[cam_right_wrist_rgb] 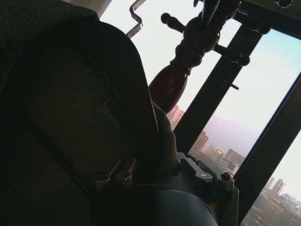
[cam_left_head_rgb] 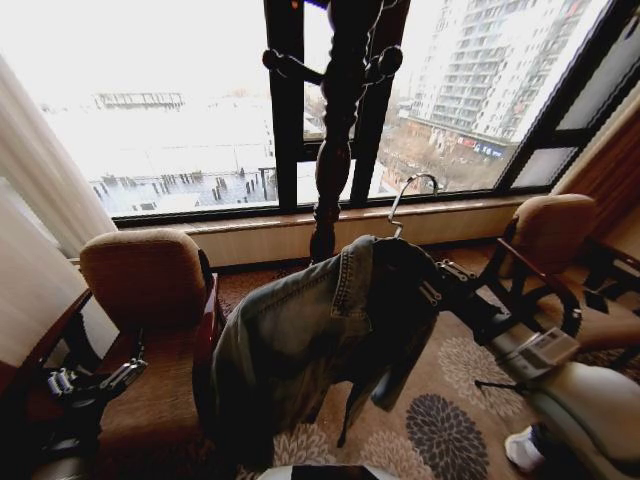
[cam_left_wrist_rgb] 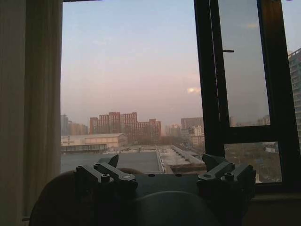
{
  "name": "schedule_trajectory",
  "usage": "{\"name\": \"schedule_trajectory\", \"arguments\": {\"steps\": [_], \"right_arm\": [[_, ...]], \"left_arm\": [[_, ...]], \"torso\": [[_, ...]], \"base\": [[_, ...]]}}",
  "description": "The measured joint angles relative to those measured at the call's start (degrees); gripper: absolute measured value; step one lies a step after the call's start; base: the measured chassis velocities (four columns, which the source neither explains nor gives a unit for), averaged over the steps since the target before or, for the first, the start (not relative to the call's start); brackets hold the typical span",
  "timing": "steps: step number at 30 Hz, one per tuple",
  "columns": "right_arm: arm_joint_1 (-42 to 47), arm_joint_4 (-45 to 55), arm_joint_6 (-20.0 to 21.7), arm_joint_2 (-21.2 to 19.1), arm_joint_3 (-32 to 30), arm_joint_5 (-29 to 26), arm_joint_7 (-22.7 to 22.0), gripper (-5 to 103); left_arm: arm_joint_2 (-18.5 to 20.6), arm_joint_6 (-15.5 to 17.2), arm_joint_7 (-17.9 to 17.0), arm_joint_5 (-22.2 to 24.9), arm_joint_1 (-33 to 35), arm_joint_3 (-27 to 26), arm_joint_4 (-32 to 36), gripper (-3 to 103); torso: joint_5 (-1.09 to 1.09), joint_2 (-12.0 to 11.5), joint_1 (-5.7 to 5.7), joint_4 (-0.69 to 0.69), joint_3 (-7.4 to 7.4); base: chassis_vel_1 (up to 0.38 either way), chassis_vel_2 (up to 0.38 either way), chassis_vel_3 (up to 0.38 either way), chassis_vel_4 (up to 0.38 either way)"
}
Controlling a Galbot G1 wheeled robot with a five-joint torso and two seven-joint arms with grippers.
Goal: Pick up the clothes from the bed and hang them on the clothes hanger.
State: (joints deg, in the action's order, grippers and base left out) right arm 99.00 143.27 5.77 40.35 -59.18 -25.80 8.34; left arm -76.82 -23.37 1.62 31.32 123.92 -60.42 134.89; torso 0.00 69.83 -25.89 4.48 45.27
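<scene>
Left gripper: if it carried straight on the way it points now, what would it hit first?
Probably the brown armchair's backrest, which rises just ahead of the open left gripper. Beyond that stands the window. Depth is hard to judge.

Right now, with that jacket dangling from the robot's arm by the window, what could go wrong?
The denim jacket hangs unevenly from the right hand, so it might slide off the hanger. The hanger's silver hook sits below the wooden coat stand's pegs and could miss them or knock the stand. The trailing hem might snag the armchair beside it.
</scene>
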Motion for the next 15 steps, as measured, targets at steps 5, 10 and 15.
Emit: {"name": "schedule_trajectory", "arguments": {"steps": [5, 10, 15], "right_arm": [[0.2, 0.0, 0.1, -4.6, -3.0, -2.5, 1.5, 28], [0.3, -0.3, 0.2, -7.0, -5.9, -4.0, 1.7, 28], [0.0, -2.6, 0.3, -10.4, -9.1, -7.1, 1.9, 28]], "left_arm": [[0.0, 0.0, 0.0, 0.0, 0.0, 0.0, 0.0, 100], [0.0, 0.0, 0.0, 0.0, 0.0, 0.0, 0.0, 100], [0.0, 0.0, 0.0, 0.0, 0.0, 0.0, 0.0, 100]], "torso": [[-0.01, 0.0, 0.01, -0.01, 0.0], [0.0, 0.0, 0.0, -0.01, 0.0], [0.0, 0.0, 0.0, 0.0, 0.0]], "base": [[0.0, 0.0, 0.0, 0.0], [0.0, 0.0, 0.0, 0.0], [0.0, 0.0, 0.0, 0.0]]}}
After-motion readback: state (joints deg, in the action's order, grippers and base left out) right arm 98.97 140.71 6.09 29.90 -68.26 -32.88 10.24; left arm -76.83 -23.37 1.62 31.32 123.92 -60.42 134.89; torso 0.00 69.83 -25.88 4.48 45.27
